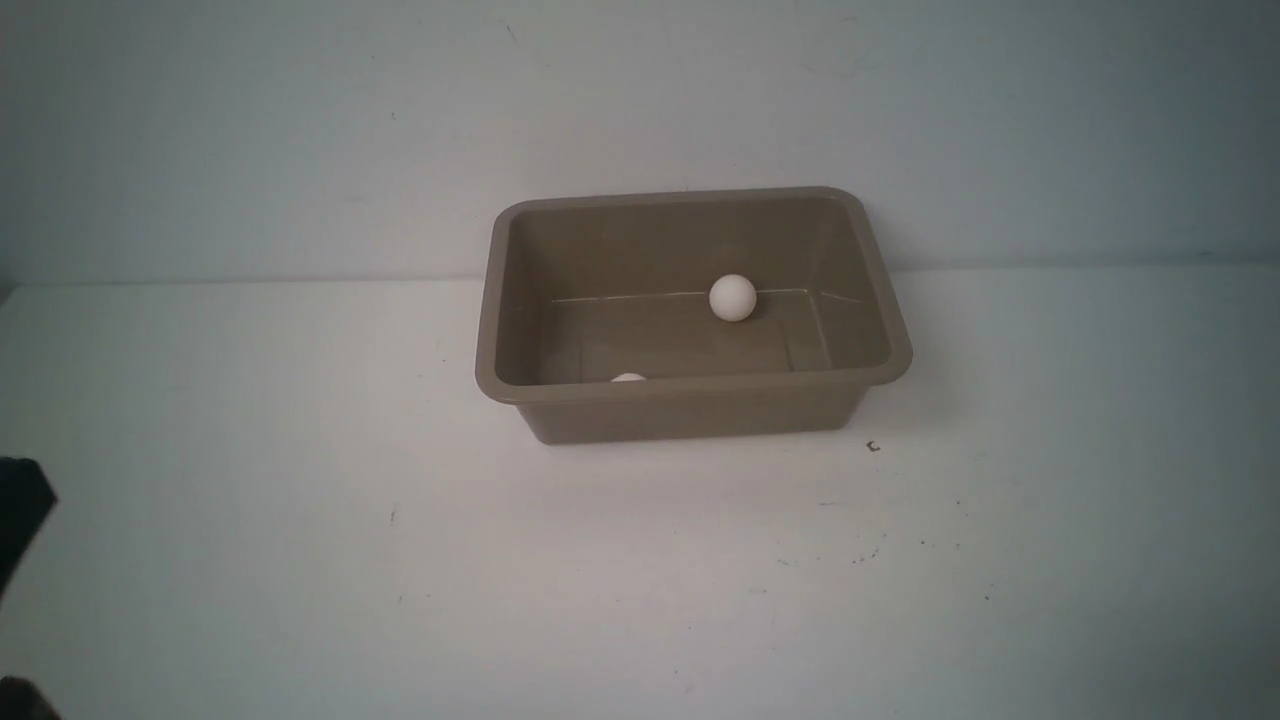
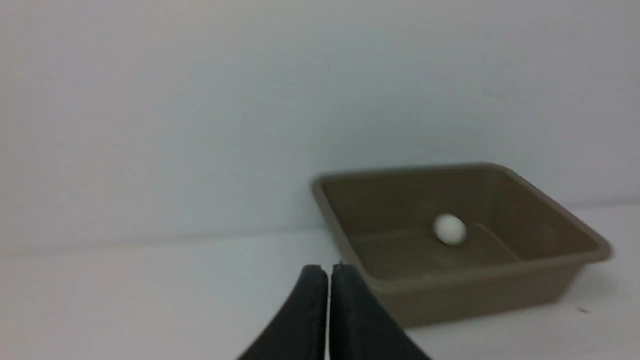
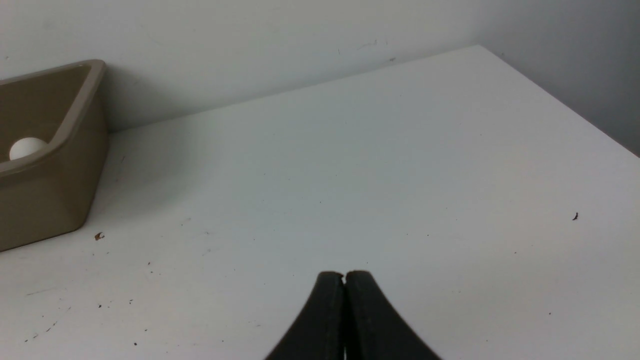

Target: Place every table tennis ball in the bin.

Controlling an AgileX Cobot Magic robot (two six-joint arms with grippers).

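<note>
The taupe bin [image 1: 690, 395] stands at the back middle of the white table, against the wall. Two white table tennis balls lie inside it: one ball [image 1: 732, 297] rests near the far wall, the other ball [image 1: 628, 378] peeks just over the near rim. In the left wrist view the bin [image 2: 480, 280] and one ball [image 2: 450, 229] show ahead of my left gripper [image 2: 329, 270], which is shut and empty. The right wrist view has a bin corner [image 3: 55, 200] with a ball [image 3: 27, 147] inside; my right gripper [image 3: 344, 274] is shut on nothing, over bare table.
A dark part of my left arm [image 1: 20, 520] shows at the front view's left edge. The white wall runs right behind the bin. The table's right edge [image 3: 560, 100] appears in the right wrist view. Small dark specks [image 1: 873, 447] dot the tabletop.
</note>
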